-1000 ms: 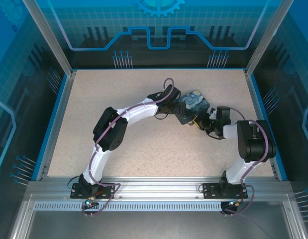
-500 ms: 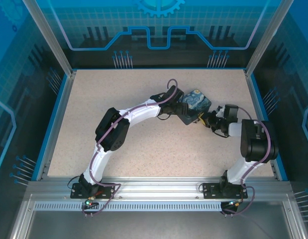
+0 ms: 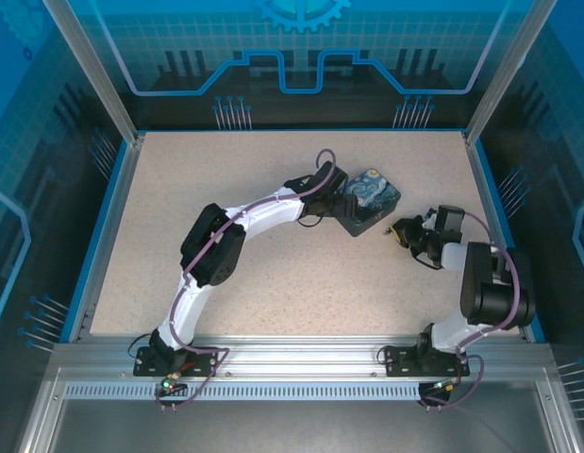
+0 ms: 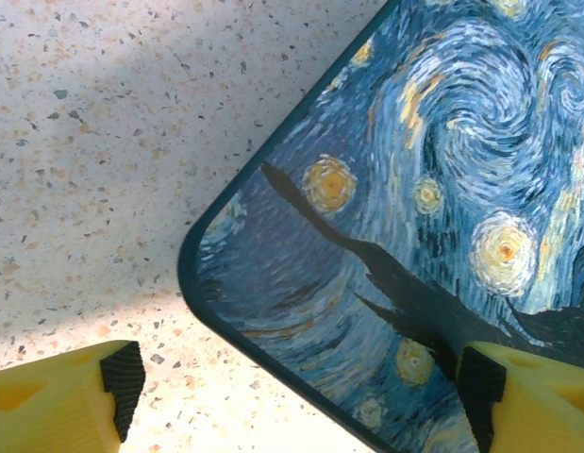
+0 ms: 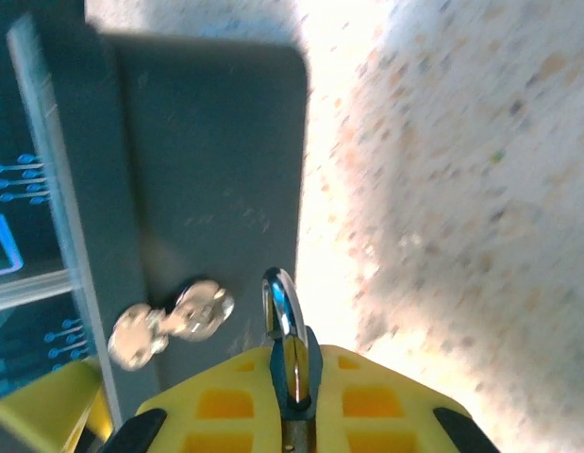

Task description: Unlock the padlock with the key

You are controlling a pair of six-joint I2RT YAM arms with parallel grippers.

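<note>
1. Right of centre on the speckled table [image 3: 225, 274], the box [image 3: 375, 192] printed with a swirling night sky lies flat, picture side up.
2. The left gripper [image 4: 301, 401] hangs over the box's rounded corner with its jaws spread wide. It grips nothing.
3. One of its yellow fingers [image 4: 56, 401] is over bare table, apart from the box edge. The other is over the printed lid; contact there cannot be judged.
4. The right gripper [image 5: 292, 368] is clenched on the padlock [image 5: 282, 307]. The blue body is pinched between the yellow fingers and the silvery shackle points away from the wrist.
5. From overhead, the right gripper sits just beside the box's near-right side, apart from it.
6. A silvery latch [image 5: 169, 321] shows on the box's dark side wall, left of the shackle and not touching it.
7. Whether the shackle is sprung or closed cannot be judged from the blurred wrist view.
</note>
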